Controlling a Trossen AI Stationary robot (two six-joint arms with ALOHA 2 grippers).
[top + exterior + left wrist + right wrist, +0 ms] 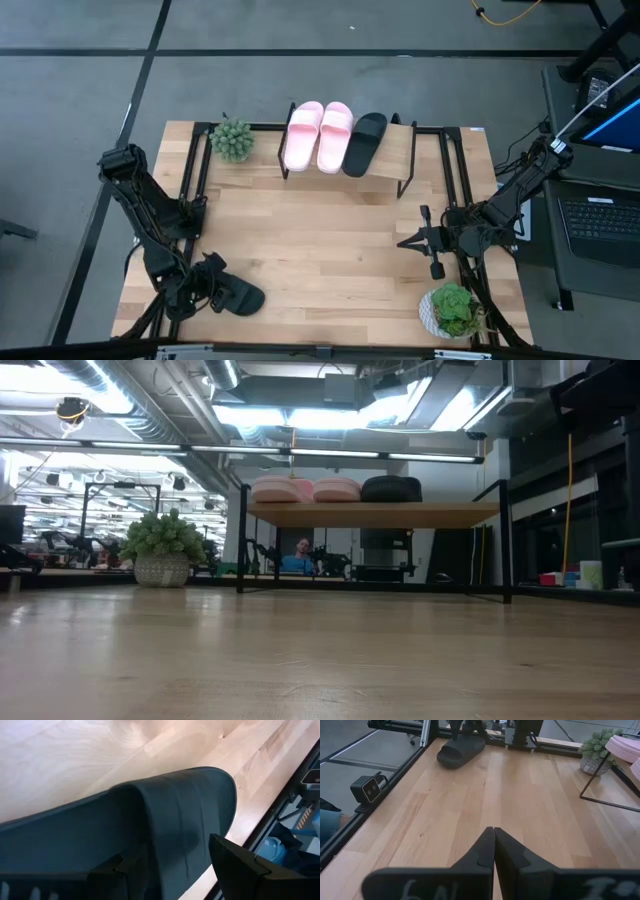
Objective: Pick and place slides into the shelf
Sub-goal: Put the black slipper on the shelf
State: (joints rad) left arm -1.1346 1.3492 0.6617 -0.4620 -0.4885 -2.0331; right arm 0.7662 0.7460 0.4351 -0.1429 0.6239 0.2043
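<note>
Two pale pink slides and one black slide lie side by side on the shelf, soles on its light plank top. In the low view they show as a row on the shelf top. A second black slide lies on the table at the near left corner, also seen in the right wrist view. My left gripper is down at this slide's left end, and the slide fills its wrist view. My right gripper hangs shut above the table's right side. My left gripper has the black slide between its two fingers. One finger is against the slide's side edge near the rounded end, and the other finger is over the dark top surface. The fingers lie across the slide. Its sole rests on the table.
A small potted plant stands on the table beside the shelf's left end. Another potted plant stands at the near right corner, close below my right gripper. Black frame rails run along the table's edges.
</note>
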